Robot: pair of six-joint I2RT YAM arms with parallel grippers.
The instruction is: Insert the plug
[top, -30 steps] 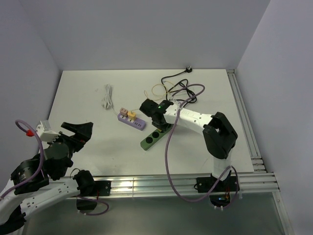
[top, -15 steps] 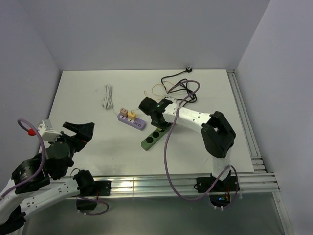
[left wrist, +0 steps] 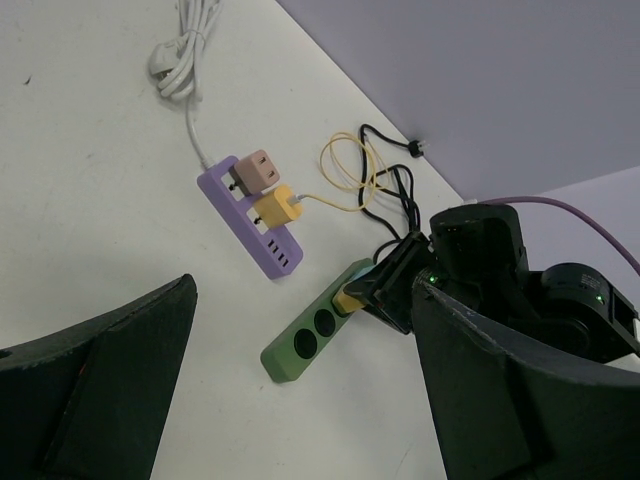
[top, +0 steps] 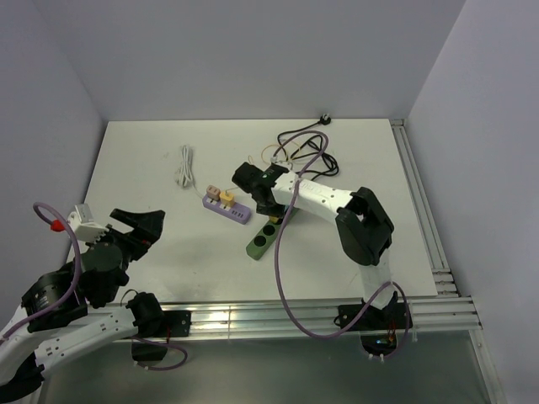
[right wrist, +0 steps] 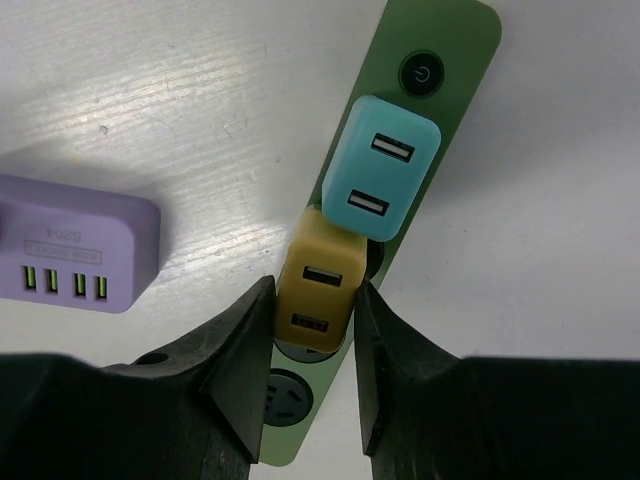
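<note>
I've slid left a touch — right end effector (right wrist: 313, 292) clenched on the yellow plug (right wrist: 320, 280). It's lined up over the green strip (right wrist: 455, 45) — ready to press.

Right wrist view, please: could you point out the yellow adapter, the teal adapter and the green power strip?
yellow adapter (right wrist: 320, 282): right wrist view, USB face.
teal adapter (right wrist: 380, 178): right wrist view, face centre.
green power strip (right wrist: 468, 45): right wrist view, bare end by button.
</note>
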